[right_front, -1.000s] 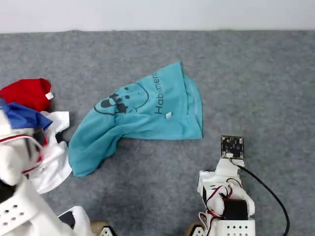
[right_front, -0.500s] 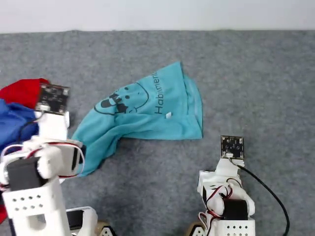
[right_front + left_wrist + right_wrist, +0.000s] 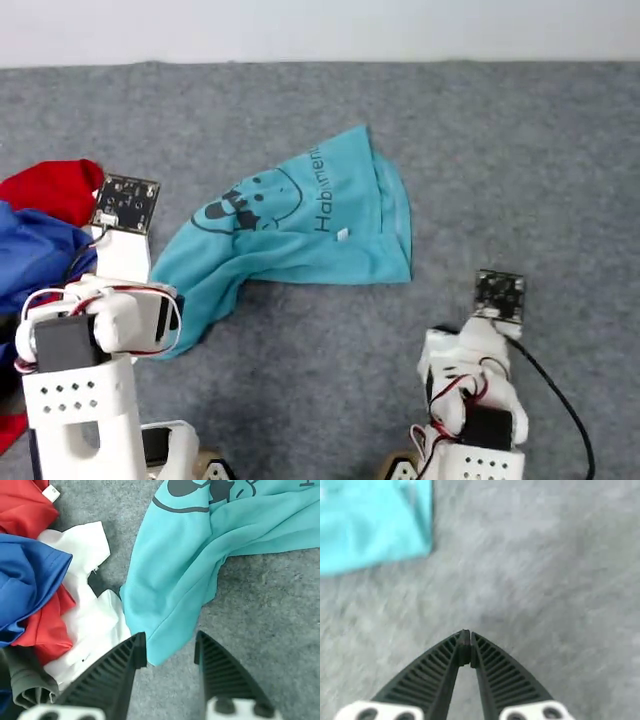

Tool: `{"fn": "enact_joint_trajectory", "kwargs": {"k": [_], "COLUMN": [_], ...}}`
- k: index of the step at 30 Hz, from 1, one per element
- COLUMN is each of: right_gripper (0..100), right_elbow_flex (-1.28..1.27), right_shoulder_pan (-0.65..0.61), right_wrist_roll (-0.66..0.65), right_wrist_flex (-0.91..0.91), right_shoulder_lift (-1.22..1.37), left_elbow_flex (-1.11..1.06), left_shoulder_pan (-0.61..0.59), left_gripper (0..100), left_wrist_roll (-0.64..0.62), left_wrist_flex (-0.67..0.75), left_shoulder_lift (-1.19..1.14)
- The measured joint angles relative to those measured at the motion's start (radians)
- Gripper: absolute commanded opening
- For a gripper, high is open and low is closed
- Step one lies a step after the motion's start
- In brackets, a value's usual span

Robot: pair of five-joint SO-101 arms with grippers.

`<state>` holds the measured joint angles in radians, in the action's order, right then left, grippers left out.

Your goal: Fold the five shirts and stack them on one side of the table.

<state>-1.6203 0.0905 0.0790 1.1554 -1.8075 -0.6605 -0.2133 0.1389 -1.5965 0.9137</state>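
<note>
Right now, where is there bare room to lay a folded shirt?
Bare table lies right of the teal shirt and along the far edge behind it. The left side is crowded: red shirt, blue shirt and white shirt heaped.

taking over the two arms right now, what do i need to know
Left tool: open, empty, hovering over the lower corner of the teal shirt.
Right tool: shut, empty, over bare table, a little off another corner of the teal shirt.
Things: the teal shirt lies rumpled and unfolded mid-table. The red shirt, blue shirt, white shirt and a dark grey garment are heaped on the left arm's side.
Done: nothing folded or stacked.
Left: fold every shirt, then stack them on one side.
</note>
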Motion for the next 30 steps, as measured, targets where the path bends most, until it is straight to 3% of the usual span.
{"fn": "enact_joint_trajectory", "kwargs": {"k": [4, 8, 16, 20, 25, 30], "right_gripper": [0.8, 0.8, 0.8, 0.8, 1.2, 1.2], "right_elbow_flex": [0.164, 0.364, 0.838, 1.007, 1.117, 1.223], "right_shoulder_pan": [-0.006, -0.046, -0.112, -0.147, -0.161, -0.204], "right_wrist_roll": [-0.006, -0.006, 0.026, -0.058, -0.285, -0.304], "right_wrist_flex": [-0.009, -0.009, -0.011, -0.012, -0.034, -0.035], "right_shoulder_lift": [0.008, 0.181, 0.881, 1.178, 1.418, 1.619], "left_elbow_flex": [0.0, 0.0, 0.0, -0.002, -0.044, -0.049], "left_shoulder_pan": [-0.092, -0.184, -0.241, -0.242, -0.242, -0.242], "left_gripper": [16, 16, 16, 16, 16, 16], "left_wrist_roll": [0.0, 0.0, 0.0, 0.0, 0.0, 0.0], "left_wrist_flex": [0.012, 0.021, 0.025, 0.025, 0.025, 0.025], "left_shoulder_lift": [0.0, 0.0, 0.0, 0.0, 0.0, 0.0]}}
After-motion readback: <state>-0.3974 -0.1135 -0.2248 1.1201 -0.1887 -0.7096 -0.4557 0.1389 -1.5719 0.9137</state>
